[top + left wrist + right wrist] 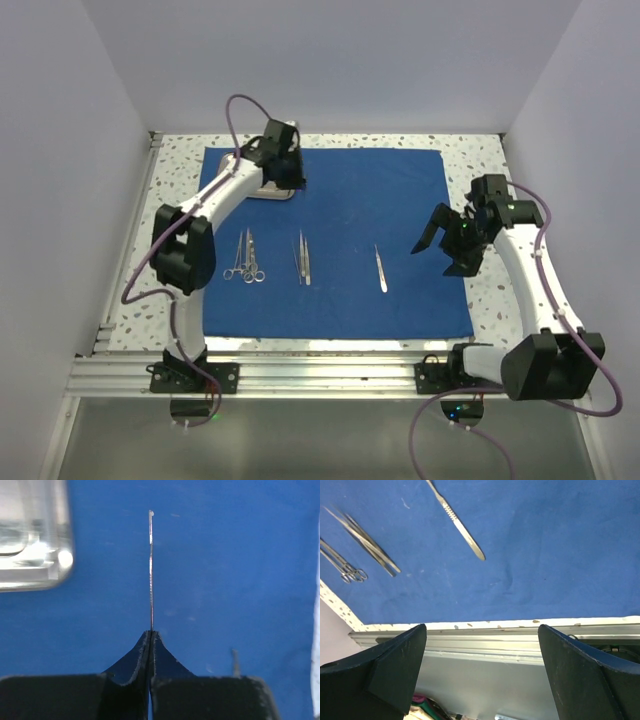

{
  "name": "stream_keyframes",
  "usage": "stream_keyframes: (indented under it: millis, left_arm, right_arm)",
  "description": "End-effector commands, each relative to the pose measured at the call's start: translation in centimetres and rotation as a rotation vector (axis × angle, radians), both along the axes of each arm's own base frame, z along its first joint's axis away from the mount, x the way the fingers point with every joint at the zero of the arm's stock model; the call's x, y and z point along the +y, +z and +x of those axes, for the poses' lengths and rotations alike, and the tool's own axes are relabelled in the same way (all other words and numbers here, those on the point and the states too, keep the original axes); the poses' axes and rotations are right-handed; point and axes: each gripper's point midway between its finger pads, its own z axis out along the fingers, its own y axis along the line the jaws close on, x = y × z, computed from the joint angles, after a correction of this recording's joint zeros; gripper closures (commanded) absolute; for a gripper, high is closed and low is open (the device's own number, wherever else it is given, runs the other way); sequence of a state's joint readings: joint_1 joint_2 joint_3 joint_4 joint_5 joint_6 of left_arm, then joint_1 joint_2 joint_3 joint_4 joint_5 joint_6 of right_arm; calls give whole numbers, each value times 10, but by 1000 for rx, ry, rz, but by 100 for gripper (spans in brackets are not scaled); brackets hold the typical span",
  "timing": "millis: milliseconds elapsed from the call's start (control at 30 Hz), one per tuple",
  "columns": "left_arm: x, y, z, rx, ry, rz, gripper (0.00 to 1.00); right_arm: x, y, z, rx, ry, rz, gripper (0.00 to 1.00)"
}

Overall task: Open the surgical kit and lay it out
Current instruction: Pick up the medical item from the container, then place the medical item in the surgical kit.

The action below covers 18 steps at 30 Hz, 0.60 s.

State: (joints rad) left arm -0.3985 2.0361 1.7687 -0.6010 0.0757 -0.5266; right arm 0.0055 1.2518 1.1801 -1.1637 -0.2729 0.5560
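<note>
Robotics lab test cell. Plain white walls (pixel 60 150) box in a speckled tabletop (pixel 470 155). A left arm (pixel 228 192) and a right arm (pixel 535 280), trailing purple cables (pixel 235 105), are bolted to an aluminium rail (pixel 320 372) at its near edge.

On my feed the wrap (pixel 340 250) reads as matt royal-blue cloth, faintly creased. The tray (pixel 30 535) is glossy steel throwing glare. The ring-handled instruments (pixel 245 258), tweezers (pixel 303 258) and ribbed flat handle (pixel 457 527) look like polished silver metal, as does the thin rod (pixel 151 570) in my left gripper (pixel 151 632). Fingers (pixel 395 670) of my right gripper (pixel 481 627) look like matt black plastic. The table (pixel 480 160) is speckled and the rail (pixel 485 642) is brushed metal.
</note>
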Motion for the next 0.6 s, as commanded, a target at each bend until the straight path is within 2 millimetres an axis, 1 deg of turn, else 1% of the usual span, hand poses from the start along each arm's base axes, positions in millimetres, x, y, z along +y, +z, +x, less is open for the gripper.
stream_keyframes:
  millis: [0, 67, 100, 167, 200, 267, 300, 333, 367, 400, 467, 500, 567]
  left_arm:
    - [-74, 49, -36, -83, -21, -133, 100]
    - [-90, 46, -53, -61, -14, -159, 100]
    - [-106, 40, -71, -41, -15, -183, 100]
    - [-121, 34, -90, -17, -18, -205, 100]
    - [-133, 26, -103, -14, -8, -208, 100]
    - [-143, 15, -116, 2, -1, -199, 100]
    - [-146, 3, -122, 33, 27, -197, 100]
    - [-152, -3, -131, 55, 24, -198, 100]
    - [-154, -10, -136, 77, 37, -197, 100]
    - [-161, -21, -146, 117, 40, -207, 100]
    - [-170, -29, -155, 147, 28, -226, 100]
    - [-179, -34, -164, 172, 8, -242, 100]
    - [-188, -37, -174, 206, -18, -257, 100]
  right_arm:
    - [5, 15, -11, -26, 1, 36, 2]
    - [6, 18, -16, -26, 3, 42, 2]
    - [7, 20, -19, -32, 0, 46, 2]
    - [8, 21, -25, -24, 2, 52, 2]
    - [8, 24, -28, -32, 4, 53, 2]
    - [7, 22, -36, -15, 5, 49, 2]
    - [7, 21, -39, -11, 9, 47, 2]
    - [8, 21, -44, -10, 16, 45, 2]
    - [9, 17, -49, 2, 24, 41, 2]
    - [9, 16, -52, 6, 28, 36, 2]
    - [9, 12, -60, 18, 44, 25, 2]
    - [10, 12, -61, 18, 52, 21, 2]
    - [10, 10, -64, 24, 68, 6, 2]
